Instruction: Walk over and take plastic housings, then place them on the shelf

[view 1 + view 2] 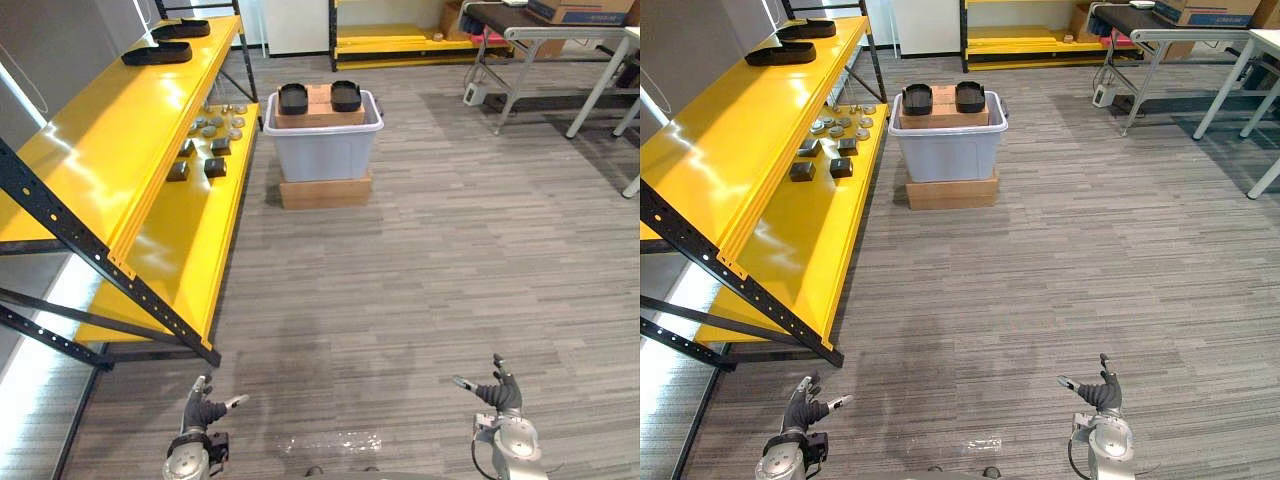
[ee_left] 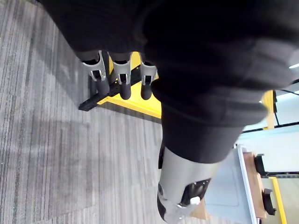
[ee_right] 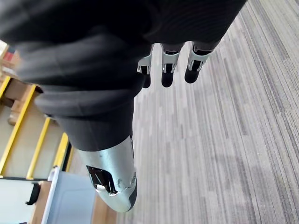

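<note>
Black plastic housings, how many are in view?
4 black housings: two side by side on the cardboard box in the grey plastic bin, two far along the yellow shelf, top level. Others may be hidden in the bin.

Workshop: yellow shelving (image 1: 150, 120), parts bin (image 1: 322, 140)

both head eyes are looking down and ahead, sharing the floor (image 1: 430, 300), the yellow shelf (image 1: 120, 150) on the left and the grey bin (image 1: 322, 148) beyond. the wrist cameras are peering from very close along the left hand (image 2: 122, 77) and the right hand (image 3: 168, 65), catching floor and bin too.
</note>
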Available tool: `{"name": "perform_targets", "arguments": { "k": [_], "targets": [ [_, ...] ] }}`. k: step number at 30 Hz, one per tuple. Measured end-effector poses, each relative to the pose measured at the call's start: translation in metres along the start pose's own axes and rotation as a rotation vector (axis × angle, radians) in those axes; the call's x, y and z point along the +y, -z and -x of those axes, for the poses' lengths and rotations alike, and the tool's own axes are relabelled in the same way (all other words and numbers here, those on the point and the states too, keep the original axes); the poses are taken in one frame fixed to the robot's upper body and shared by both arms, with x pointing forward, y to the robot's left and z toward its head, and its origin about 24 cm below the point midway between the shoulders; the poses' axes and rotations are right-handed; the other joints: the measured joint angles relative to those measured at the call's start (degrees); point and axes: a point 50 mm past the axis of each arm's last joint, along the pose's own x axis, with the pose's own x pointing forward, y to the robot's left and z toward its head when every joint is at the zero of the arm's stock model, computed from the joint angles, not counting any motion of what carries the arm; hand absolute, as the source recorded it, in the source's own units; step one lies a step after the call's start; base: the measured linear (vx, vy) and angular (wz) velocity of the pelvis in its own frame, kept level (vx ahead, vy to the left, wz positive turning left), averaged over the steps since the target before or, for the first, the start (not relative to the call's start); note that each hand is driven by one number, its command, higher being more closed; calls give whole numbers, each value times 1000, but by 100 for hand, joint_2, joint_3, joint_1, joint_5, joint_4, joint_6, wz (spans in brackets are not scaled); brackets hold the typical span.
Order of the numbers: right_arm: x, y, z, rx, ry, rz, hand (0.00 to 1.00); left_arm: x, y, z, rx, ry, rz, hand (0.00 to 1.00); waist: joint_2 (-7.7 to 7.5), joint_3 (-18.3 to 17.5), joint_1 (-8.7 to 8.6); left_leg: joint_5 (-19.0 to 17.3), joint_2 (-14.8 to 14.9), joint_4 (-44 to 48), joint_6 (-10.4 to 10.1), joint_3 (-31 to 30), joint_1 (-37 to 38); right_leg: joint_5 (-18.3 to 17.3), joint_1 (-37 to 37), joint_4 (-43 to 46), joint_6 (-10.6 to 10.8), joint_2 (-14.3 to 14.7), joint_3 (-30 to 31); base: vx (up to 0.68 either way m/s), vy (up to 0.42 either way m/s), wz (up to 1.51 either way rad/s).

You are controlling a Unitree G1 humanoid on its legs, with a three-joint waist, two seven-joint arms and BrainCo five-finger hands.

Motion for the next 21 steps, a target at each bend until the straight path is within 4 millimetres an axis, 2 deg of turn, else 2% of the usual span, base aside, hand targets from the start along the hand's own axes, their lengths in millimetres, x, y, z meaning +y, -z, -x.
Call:
{"name": "perform_targets", "arguments": {
  "k": [12, 21],
  "targets": [
    [-6, 2, 0, 13, 28, -34, 0, 9, 9, 3, 37, -44, 74, 0, 7, 5, 0, -3, 2, -96, 1, 116, 15, -2, -63, -11, 3, 6, 70, -1, 0, -4],
    [-5, 4, 0, 31, 29, -72, 0, -4, 12, 5, 56, -26, 120, 0, 11, 11, 2, -78, 2, 9, 39, 131, -246, -43, -286, 22, 60, 3, 81, 8, 0, 0]
  ]
}}
